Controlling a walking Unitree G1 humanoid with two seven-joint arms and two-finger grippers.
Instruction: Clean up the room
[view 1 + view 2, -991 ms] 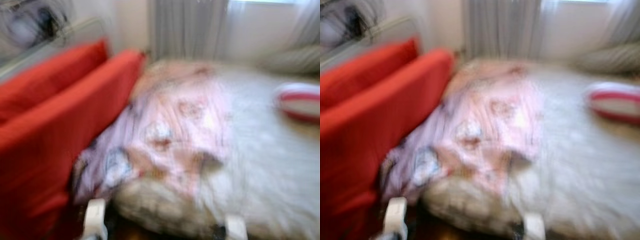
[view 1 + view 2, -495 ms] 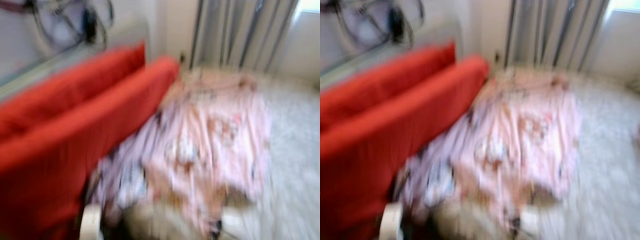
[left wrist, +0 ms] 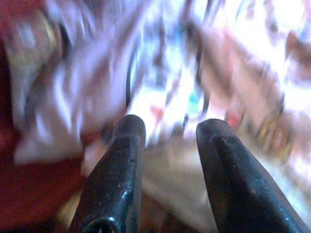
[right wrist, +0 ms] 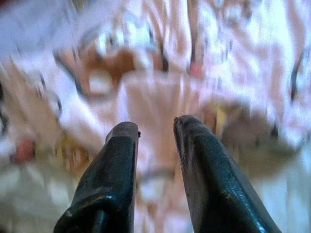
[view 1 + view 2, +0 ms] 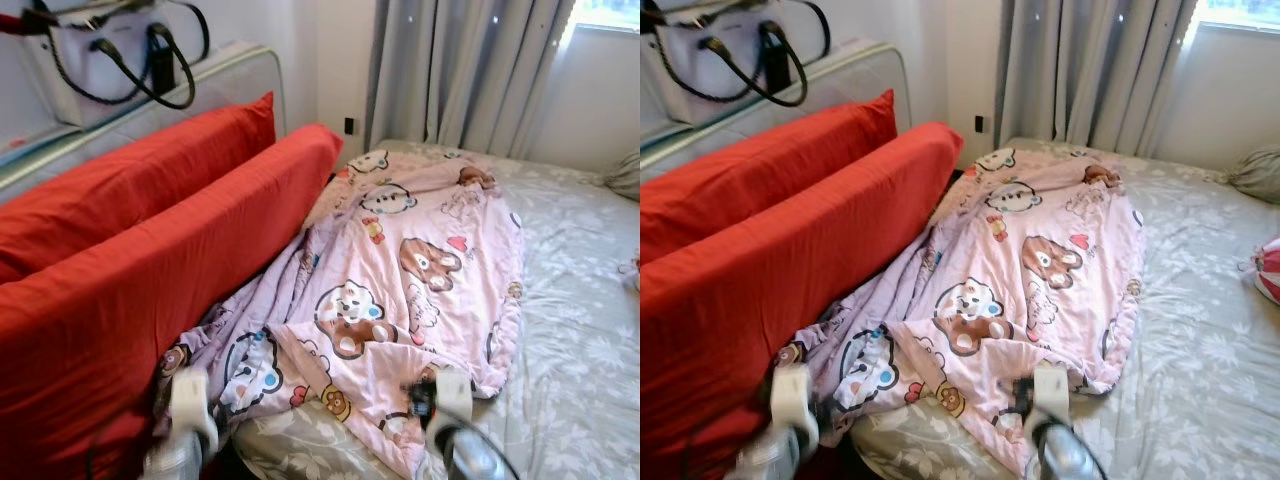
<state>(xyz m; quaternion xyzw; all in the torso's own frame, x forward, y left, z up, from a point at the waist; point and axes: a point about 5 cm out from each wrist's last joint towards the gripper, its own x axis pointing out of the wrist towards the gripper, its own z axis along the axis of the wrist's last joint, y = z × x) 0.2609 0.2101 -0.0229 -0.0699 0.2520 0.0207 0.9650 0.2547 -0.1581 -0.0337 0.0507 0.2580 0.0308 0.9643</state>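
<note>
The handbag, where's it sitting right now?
In the left eye view the handbag sits at upper left, on the headboard ledge behind the red pillows.

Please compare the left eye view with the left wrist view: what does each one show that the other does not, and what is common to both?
Left eye view: a white handbag above the headboard, grey curtains and the grey flowered sheet.
Left wrist view: the left gripper close up, its black fingers apart with nothing between them.
Both: the pink cartoon blanket, blurred in the wrist view, and the red cushions beside it.
</note>
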